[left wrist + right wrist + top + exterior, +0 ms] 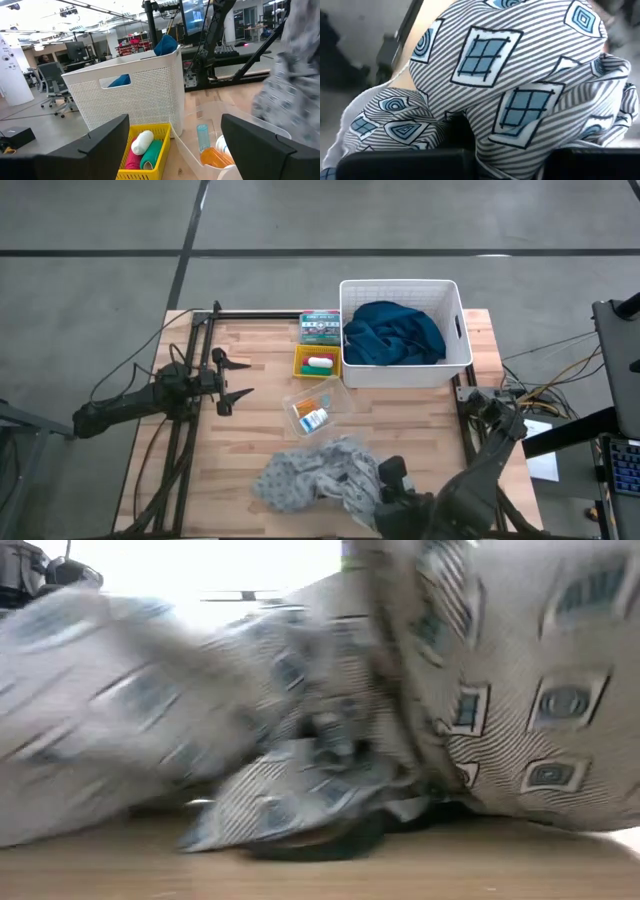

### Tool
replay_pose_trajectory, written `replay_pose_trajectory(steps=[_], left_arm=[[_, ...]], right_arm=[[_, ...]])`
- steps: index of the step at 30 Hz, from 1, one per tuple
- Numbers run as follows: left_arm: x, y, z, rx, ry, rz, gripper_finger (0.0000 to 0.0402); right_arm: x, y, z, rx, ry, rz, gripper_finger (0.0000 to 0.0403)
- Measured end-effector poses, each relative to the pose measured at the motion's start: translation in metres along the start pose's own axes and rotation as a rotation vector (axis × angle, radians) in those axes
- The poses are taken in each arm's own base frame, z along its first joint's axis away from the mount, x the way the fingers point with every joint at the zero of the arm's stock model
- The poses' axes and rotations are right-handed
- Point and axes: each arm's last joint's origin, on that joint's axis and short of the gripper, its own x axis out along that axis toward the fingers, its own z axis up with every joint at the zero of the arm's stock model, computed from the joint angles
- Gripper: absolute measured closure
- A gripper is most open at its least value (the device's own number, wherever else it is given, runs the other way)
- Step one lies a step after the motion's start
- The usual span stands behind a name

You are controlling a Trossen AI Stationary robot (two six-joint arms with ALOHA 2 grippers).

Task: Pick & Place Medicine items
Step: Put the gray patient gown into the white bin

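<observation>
High view: on the wooden tabletop (250, 430), the medicine items sit mid-table, with white, red and green tubes (142, 150) in a yellow tray (317, 362) beside the white basket (400, 330) holding the dark blue cloth (398, 335), and a white-and-blue bottle (315, 419) with an orange pack (216, 157) in a clear container (318, 408) just in front. The left gripper (236, 377) hovers at the table's left side, jaws apart and empty, facing the tray. The right gripper (392, 480) is at the near edge, jaws together, clamped on the grey patterned cloth (315, 475) heaped there.
</observation>
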Motion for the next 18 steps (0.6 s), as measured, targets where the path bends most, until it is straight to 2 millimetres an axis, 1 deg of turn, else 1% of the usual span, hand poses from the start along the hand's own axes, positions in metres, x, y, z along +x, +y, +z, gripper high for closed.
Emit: replay_pose_trajectory(steps=[4,9,15,18], left_arm=[[0.0,0.0,0.0,0.0,0.0,0.0,0.0081],[0.0,0.0,0.0,0.0,0.0,0.0,0.0081],[0.0,0.0,0.0,0.0,0.0,0.0,0.0081],[0.0,0.0,0.0,0.0,0.0,0.0,0.0081]], right_arm=[[-0.021,-0.003,0.006,-0.046,-0.119,-0.098,0.0359],[-0.039,-0.008,0.006,-0.091,-0.221,-0.223,0.036],[-0.049,-0.018,0.009,-0.138,-0.283,-0.375,0.036],[-0.053,-0.023,0.009,-0.193,-0.295,-0.496,0.036]])
